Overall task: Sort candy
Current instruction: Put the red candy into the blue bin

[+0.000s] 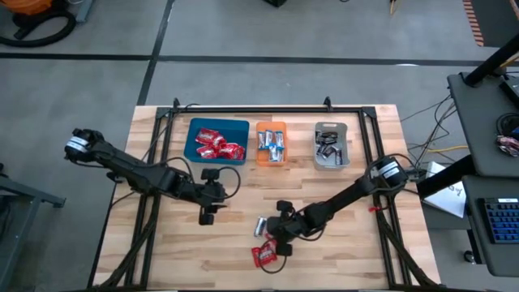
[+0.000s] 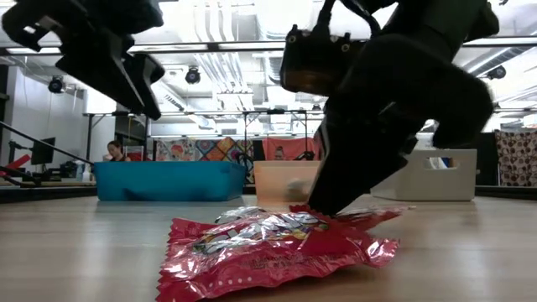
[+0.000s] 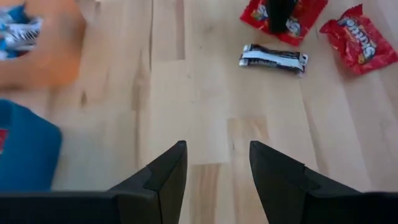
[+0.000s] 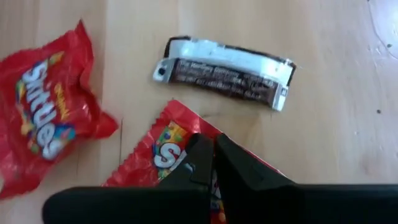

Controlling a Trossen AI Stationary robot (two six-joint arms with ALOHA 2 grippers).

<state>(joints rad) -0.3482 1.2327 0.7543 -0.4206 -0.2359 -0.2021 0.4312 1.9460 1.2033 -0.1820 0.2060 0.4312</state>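
Observation:
Three sweets lie on the wood near the table's near edge. One red candy [image 4: 168,149] sits under my right gripper [image 4: 211,152], which is shut on it. A second red candy [image 4: 43,130] and a dark-and-white candy [image 4: 224,71] lie flat beside it. In the high view the free red candy [image 1: 263,255] is nearest the edge and the dark candy [image 1: 261,225] lies left of my right gripper [image 1: 278,241]. My left gripper [image 1: 207,212] is open over bare wood, left of the sweets, touching nothing. My right gripper has its shut fingertips [image 4: 199,155] on the edge of the red candy's wrapper [image 4: 165,152], coming down at a slant from the table's right. The candy lies flat on the table. The fingers hide whether any wrapper is pinched between them.
Along the far side stand a blue tray [image 1: 191,138] with red sweets, an orange tray [image 1: 272,125] with blue-and-white sweets and a grey tray [image 1: 331,124] with dark sweets. A black frame [image 1: 243,108] borders the table. Bare wood lies between the trays and the grippers.

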